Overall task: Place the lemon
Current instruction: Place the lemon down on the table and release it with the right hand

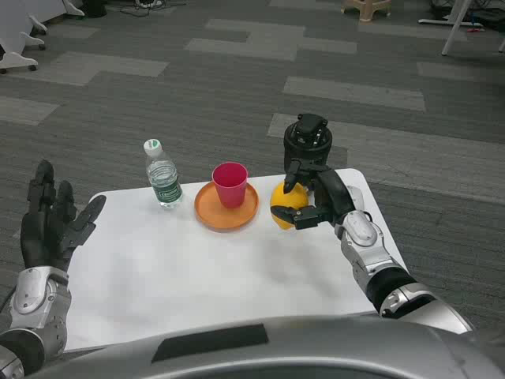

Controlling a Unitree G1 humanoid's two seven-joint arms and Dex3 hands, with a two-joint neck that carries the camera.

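The right hand (309, 185) grips the lemon (286, 205) just right of the orange plate (226, 213), at the table (197, 268) surface; whether it rests there is unclear. A pink cup (230, 184) stands on the plate, a water bottle (162, 175) to its left. The left hand (49, 225) hovers open-fingered, holding nothing, at the table's left edge.

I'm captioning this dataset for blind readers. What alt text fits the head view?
The robot's right hand holds a yellow lemon just right of an orange plate that carries a pink cup, on a white table. A small water bottle stands left of the plate, and the left hand is raised open at the table's left edge.
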